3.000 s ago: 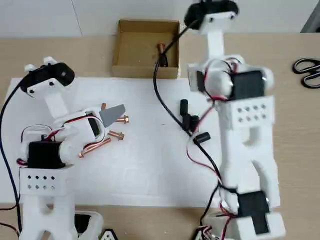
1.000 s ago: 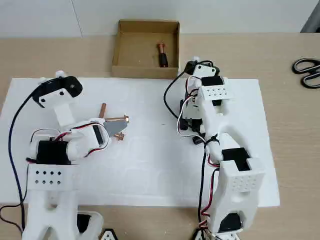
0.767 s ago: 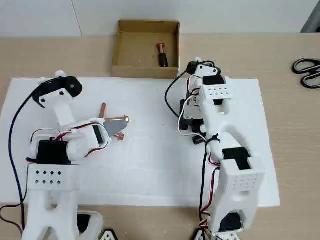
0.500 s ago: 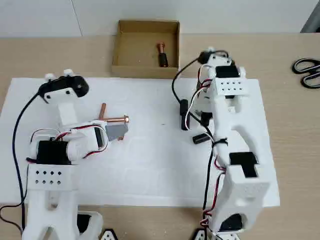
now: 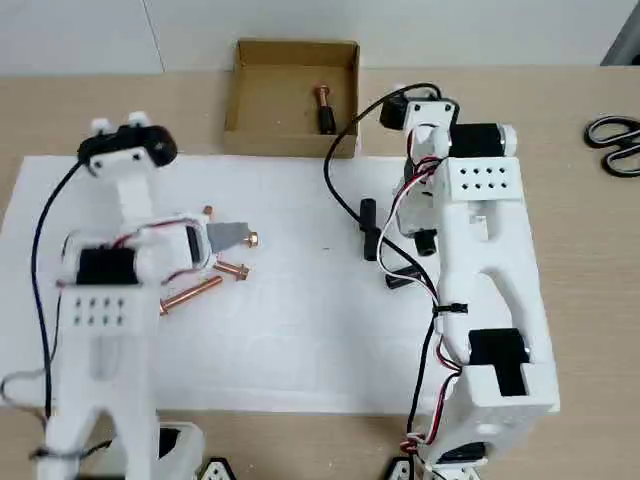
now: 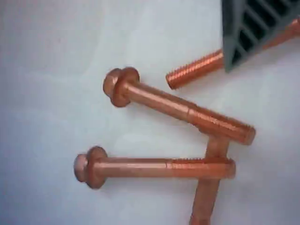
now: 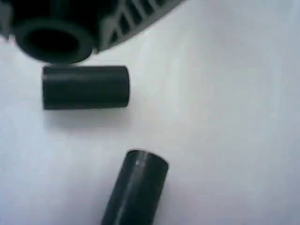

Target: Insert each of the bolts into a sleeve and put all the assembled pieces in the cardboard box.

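Fingers (image 6: 248, 28) of left gripper (image 5: 228, 234) hang over bolt (image 6: 194, 69), we see; right gripper (image 7: 89, 21) grips sleeve (image 7: 54, 42); loose bolts (image 6: 178, 108) left, loose sleeves (image 7: 85, 87) right.

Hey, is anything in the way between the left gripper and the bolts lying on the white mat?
Nothing visible does. The left gripper hangs right over the mat, and the bolts lie directly beside and under it.

below the left jaws three bolts (image 6: 178, 110) lie crossed and touching, bare white sheet (image 6: 47, 42) beyond their heads. below the right jaws two sleeves (image 7: 85, 87) lie apart with open sheet between; a black cable (image 5: 327, 185) loops just beside.
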`<state>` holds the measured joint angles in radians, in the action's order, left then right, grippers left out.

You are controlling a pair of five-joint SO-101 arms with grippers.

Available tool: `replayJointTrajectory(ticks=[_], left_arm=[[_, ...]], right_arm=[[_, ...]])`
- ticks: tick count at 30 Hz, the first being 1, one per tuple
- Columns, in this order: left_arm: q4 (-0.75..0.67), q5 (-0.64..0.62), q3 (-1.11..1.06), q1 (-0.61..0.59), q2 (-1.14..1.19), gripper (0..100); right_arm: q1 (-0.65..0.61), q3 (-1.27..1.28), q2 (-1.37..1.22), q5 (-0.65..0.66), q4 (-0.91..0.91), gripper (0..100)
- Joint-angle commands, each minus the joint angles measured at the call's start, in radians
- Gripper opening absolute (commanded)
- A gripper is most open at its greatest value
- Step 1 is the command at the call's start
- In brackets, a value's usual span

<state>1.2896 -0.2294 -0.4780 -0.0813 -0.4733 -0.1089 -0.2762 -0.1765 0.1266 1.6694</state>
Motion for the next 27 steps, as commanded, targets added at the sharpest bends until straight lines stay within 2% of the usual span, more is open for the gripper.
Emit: replayJointTrajectory(ticks=[1, 4, 6, 11, 14, 19, 27], left_arm=[[-0.003, 0.129, 0.185, -0.011, 0.184, 33], [0.081, 0.158, 0.320, -0.009, 0.350, 28], [0.140, 0.239, 0.397, -0.009, 0.445, 26], [0.270, 0.700, 0.492, -0.009, 0.594, 25], [0.342, 0.891, 0.533, -0.011, 0.609, 25], [0.362, 0.957, 0.575, -0.008, 0.615, 25], [0.362, 1.204, 0.570, 0.083, 0.618, 25]], right_arm=[[0.008, -0.049, 0.065, 0.014, 0.013, 0.3], [0.008, -0.049, 0.065, 0.014, 0.016, 0.3], [0.008, -0.049, 0.065, 0.014, 0.016, 0.3], [0.007, -0.049, 0.059, 0.014, 0.013, 0.3], [0.007, -0.049, 0.059, 0.014, 0.013, 0.3], [0.007, -0.049, 0.059, 0.012, 0.012, 0.3], [0.007, -0.048, 0.059, 0.011, 0.015, 0.3]])
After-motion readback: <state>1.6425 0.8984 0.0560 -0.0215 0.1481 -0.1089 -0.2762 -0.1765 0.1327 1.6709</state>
